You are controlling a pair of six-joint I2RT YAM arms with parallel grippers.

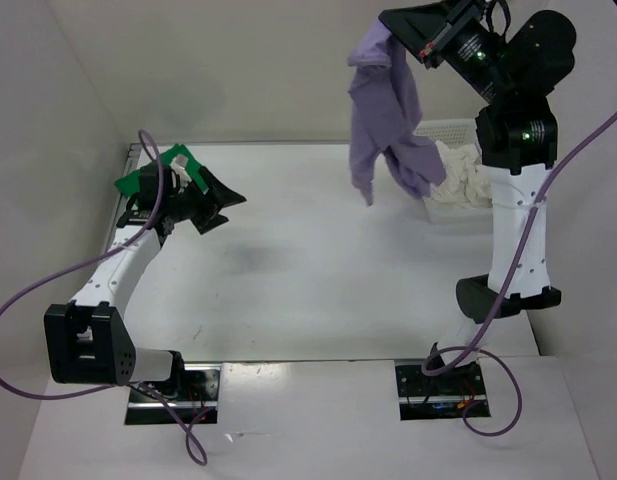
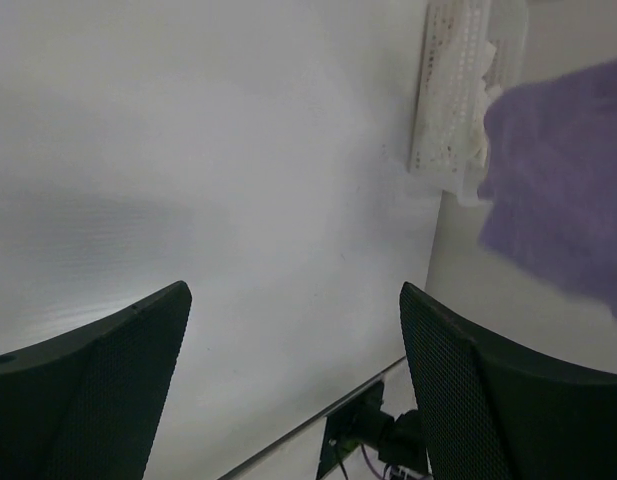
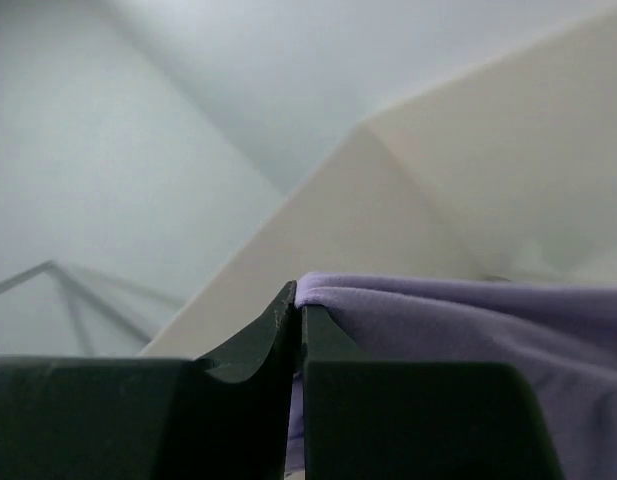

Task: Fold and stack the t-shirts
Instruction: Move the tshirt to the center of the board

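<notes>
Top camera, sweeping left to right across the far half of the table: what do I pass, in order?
green t-shirt → left gripper, jaws open → purple t-shirt, hanging in the air → white t-shirt

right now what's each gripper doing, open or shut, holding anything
left gripper: open, holding nothing
right gripper: shut on the purple t-shirt, which hangs from it in the air

Robot lab — white-walled booth, table-bolted arms
</notes>
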